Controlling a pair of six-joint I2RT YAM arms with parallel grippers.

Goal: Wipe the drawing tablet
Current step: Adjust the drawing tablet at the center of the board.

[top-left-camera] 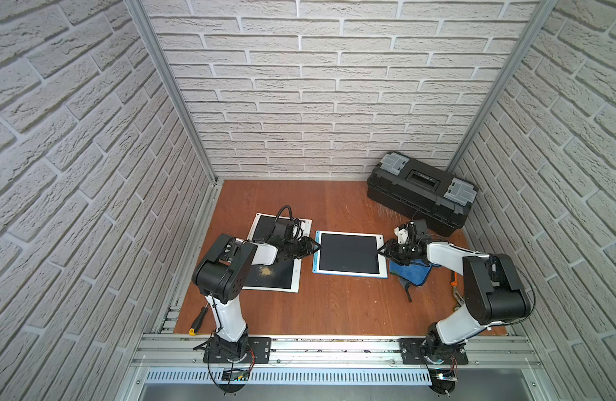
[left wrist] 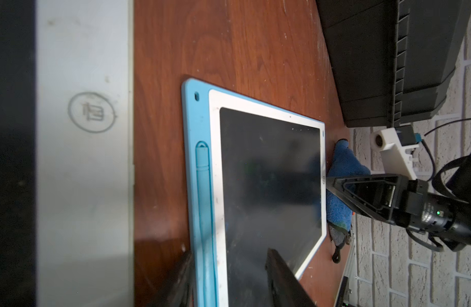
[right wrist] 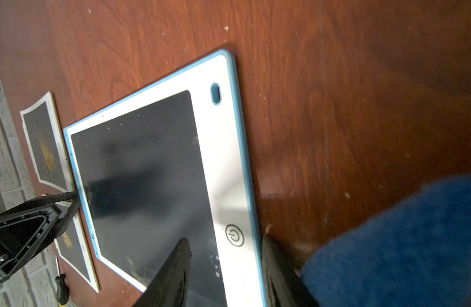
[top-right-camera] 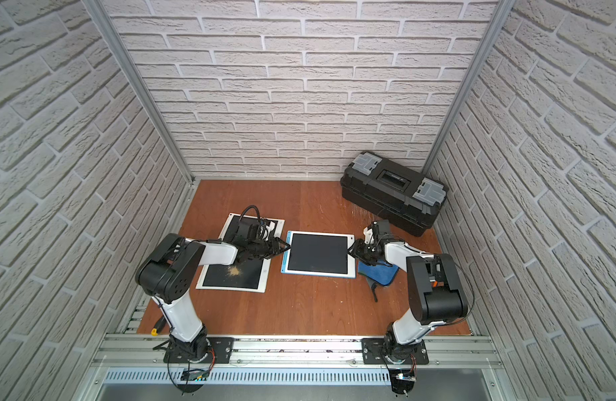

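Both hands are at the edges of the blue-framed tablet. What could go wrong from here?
The left hand and right hand straddle opposite edges of the blue-framed tablet; an uneven squeeze might slide or tilt it. The blue cloth lies unheld beside it, so wiping cannot start. The crumbs sit on the white-framed tablet, which may be left dirty.

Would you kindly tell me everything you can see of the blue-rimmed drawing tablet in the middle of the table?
The blue-rimmed drawing tablet lies flat on the brown wooden table, mid-table. Plastic-looking: white bezel, dark screen with pale specks, a power symbol, a blue stylus docked along one side. The left gripper and right gripper straddle opposite edges; clamping is unclear. A blue cloth lies beside it.
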